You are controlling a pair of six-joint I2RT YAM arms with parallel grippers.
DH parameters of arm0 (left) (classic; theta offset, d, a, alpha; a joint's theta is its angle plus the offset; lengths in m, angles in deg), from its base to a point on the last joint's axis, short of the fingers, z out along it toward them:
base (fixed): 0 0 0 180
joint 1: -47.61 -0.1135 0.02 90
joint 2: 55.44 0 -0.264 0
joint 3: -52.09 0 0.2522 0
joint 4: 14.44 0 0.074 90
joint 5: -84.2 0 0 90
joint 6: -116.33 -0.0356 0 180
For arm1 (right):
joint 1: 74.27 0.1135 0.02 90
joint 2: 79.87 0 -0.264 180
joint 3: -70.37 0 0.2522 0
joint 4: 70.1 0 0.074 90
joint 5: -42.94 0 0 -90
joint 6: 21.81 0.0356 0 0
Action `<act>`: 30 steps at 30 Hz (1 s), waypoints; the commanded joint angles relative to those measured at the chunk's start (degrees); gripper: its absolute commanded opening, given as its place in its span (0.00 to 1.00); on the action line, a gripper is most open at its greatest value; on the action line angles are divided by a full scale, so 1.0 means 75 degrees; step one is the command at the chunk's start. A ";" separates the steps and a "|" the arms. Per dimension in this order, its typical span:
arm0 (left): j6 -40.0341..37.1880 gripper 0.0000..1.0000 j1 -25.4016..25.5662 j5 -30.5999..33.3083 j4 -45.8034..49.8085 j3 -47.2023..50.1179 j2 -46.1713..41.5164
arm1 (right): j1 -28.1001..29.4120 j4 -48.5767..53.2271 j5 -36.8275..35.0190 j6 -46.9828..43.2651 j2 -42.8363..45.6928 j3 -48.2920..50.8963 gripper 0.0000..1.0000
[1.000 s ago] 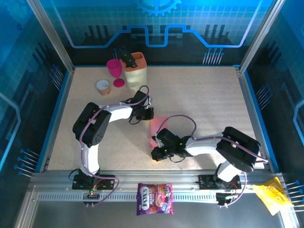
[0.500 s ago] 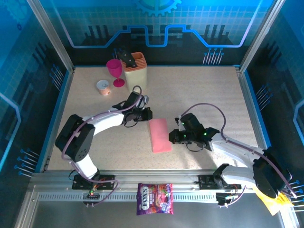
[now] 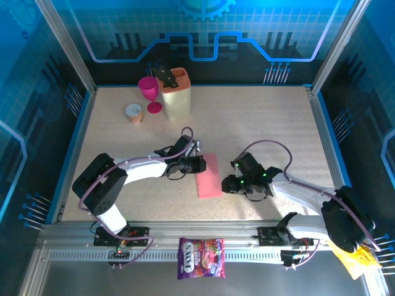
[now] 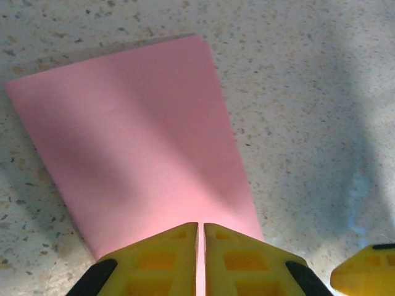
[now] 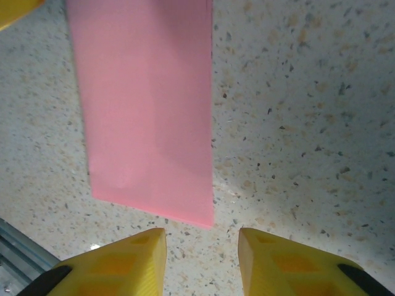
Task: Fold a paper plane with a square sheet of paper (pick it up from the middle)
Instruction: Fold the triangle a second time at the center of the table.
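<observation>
A pink square sheet of paper [image 3: 208,176], folded into a long rectangle, lies flat on the speckled counter [image 3: 265,123], just toward 6 o'clock from its centre. The left gripper [image 3: 200,164] sits at the sheet's 9 o'clock edge. In the left wrist view that gripper [image 4: 200,227] has its jaws all but together, pink showing through the hairline slit; whether they pinch the paper [image 4: 142,142] cannot be told. The right gripper [image 3: 226,184] is at the sheet's 4 o'clock corner. In the right wrist view this gripper [image 5: 202,237] has its jaws parted over bare counter, with nothing between them and the paper [image 5: 148,111] at 11 o'clock. A beige knife block [image 3: 176,94] and a magenta goblet [image 3: 149,91] stand at the counter's 11 o'clock.
</observation>
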 commanded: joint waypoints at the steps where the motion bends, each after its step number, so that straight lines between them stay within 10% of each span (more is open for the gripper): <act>1: 0.0172 0.13 0.0029 0.0212 -0.0342 0.0067 0.0237 | 0.0275 -0.0230 0.0172 0.0172 -0.0328 0.0014 0.37; 30: -0.0122 0.12 0.0028 0.0307 -0.0370 -0.0031 0.1080 | 0.0698 -0.0571 0.0113 0.0210 -0.1171 -0.0453 0.37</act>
